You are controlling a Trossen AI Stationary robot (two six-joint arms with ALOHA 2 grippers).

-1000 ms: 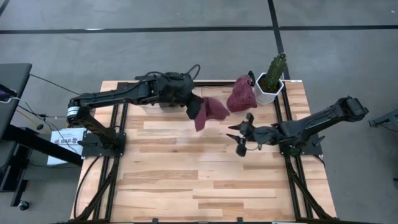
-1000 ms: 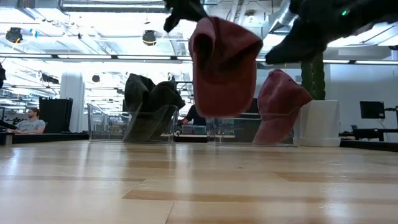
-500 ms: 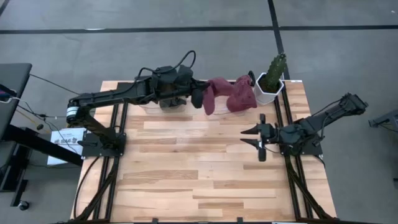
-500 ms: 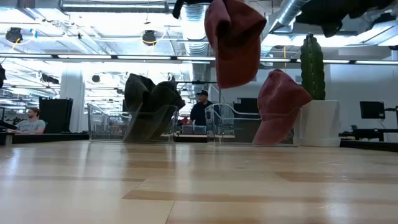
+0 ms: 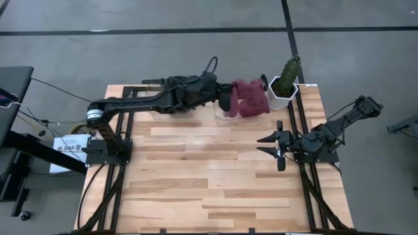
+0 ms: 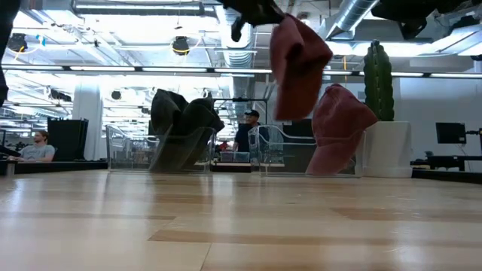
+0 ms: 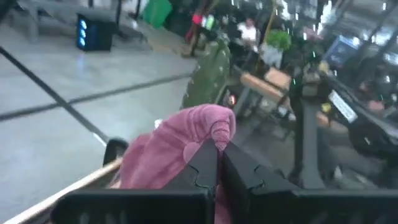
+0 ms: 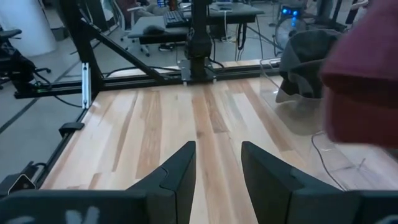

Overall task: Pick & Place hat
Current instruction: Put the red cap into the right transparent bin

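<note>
Since a second ago the left gripper [image 5: 228, 99] has swung from mid-worktop out toward one o'clock, carrying the maroon hat [image 5: 240, 98] with it, while the right gripper [image 5: 273, 142] has pulled back to about three o'clock.

Left fingers [image 7: 205, 165] are pressed together on a fold of the hat, which hangs clear of the worktop [image 5: 196, 183]; the low view shows it dangling in the air above the clear bin [image 6: 290, 154]. Just beside it, a second maroon hat [image 5: 256, 99] is draped on that bin's far side, close to the white pot [image 5: 281, 94] with the cactus [image 5: 289, 70]. Further along, at eleven o'clock, another clear bin [image 6: 158, 150] holds dark hats [image 6: 179, 117].

Right fingers [image 8: 180, 171] stand apart, holding nothing, high over the worktop.

This looks like the carry-to-place step, nearly finished. Next would be lowering the hat into the bin and parting the fingers, keeping off the hat already there.
</note>
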